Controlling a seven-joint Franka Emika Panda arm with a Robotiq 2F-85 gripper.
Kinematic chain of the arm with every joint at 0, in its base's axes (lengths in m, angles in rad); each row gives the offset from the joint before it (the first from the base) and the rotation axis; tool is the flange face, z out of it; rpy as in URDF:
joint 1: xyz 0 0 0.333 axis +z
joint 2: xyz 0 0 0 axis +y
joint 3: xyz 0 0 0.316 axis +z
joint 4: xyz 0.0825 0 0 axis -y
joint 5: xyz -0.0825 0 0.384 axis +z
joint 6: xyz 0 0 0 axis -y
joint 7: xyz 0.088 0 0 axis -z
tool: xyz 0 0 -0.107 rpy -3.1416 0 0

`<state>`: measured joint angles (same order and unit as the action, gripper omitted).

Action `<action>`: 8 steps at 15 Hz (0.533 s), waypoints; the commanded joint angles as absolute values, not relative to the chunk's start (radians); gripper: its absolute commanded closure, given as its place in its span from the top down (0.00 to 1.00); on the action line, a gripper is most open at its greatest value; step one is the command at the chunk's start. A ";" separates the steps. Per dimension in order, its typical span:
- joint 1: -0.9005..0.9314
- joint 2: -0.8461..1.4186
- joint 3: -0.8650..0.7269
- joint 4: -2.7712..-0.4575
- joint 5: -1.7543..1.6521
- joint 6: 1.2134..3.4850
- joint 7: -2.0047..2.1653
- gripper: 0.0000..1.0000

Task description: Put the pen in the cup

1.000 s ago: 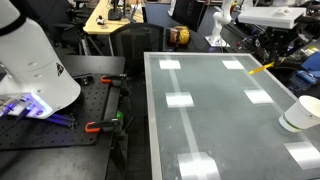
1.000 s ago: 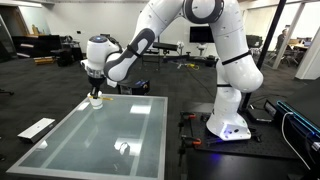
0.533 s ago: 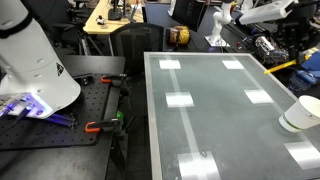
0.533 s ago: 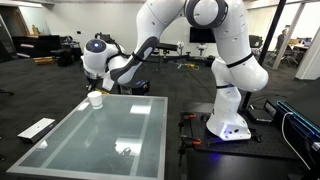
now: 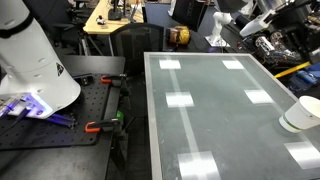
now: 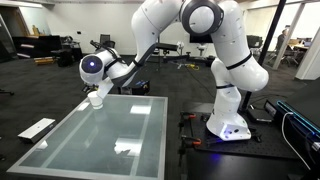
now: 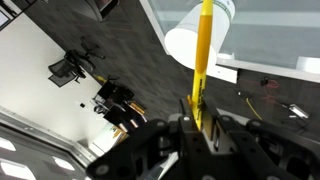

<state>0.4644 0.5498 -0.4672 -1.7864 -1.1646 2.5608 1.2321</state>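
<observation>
My gripper [image 7: 199, 122] is shut on the thin yellow pen [image 7: 203, 60], which runs straight out from between the fingers. In the wrist view the pen's far end lies across the wide white cup [image 7: 180, 45]. The cup stands near the glass table's edge in both exterior views [image 5: 300, 113] [image 6: 95, 99]. In an exterior view my gripper [image 6: 96, 86] hangs just above the cup. I cannot tell whether the pen's tip is inside the cup.
The glass table [image 5: 200, 110] reflects the ceiling lights. The robot base [image 6: 232, 125] stands on a black bench with clamps [image 5: 100, 126]. Desks, chairs and other equipment lie beyond the table's far edge [image 5: 180, 35].
The arm has swung and turned its wrist, and the pen has moved along the table edge towards the cup. The cup has not moved.
</observation>
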 commanded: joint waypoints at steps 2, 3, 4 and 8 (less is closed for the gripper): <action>0.352 0.564 -0.301 -1.709 -1.358 2.341 1.448 0.04; 0.328 0.565 -0.263 -1.700 -1.387 2.294 1.476 0.04; 0.304 0.567 -0.228 -1.693 -1.408 2.254 1.494 0.04; 0.235 0.589 -0.129 -1.661 -1.458 2.130 1.551 0.04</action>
